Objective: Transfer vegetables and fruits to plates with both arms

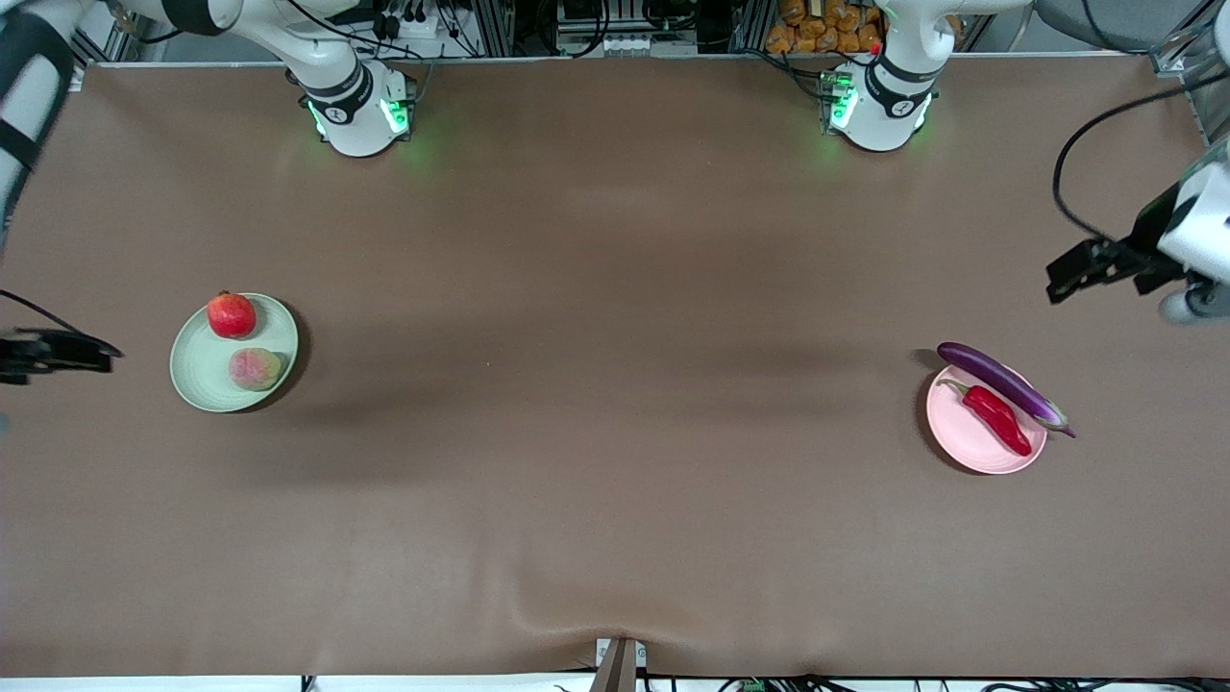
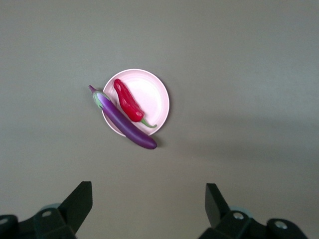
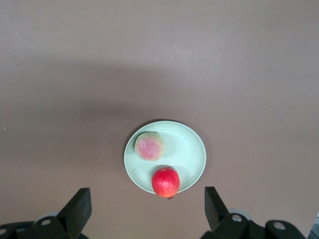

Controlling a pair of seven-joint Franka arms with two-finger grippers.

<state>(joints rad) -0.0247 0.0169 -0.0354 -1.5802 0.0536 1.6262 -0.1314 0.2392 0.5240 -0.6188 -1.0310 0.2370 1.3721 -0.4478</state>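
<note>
Pale green plate: the round, shallow, matte green plate sits on the brown table toward the right arm's end.
Fruits: a round red-orange pomegranate and a dull tan-green round fruit with a pink blush both lie on it, the blushed fruit nearer the front camera, a small gap between them.
Pale pink plate: the round matte pink plate sits toward the left arm's end.
Vegetables: a shiny red chili pepper with a green stem lies wholly on it; a long glossy purple eggplant rests across its rim, both ends overhanging.
Left gripper: the left gripper hangs over bare table, jaws wide and holding nothing.
Right gripper: the right gripper hangs just off the green plate, jaws likewise wide and holding nothing.
Front view alone: both plates together, well apart.
Left wrist view alone: the eggplant touches the chili along its side.
Right wrist view alone: the pomegranate sits at the plate's edge.
</note>
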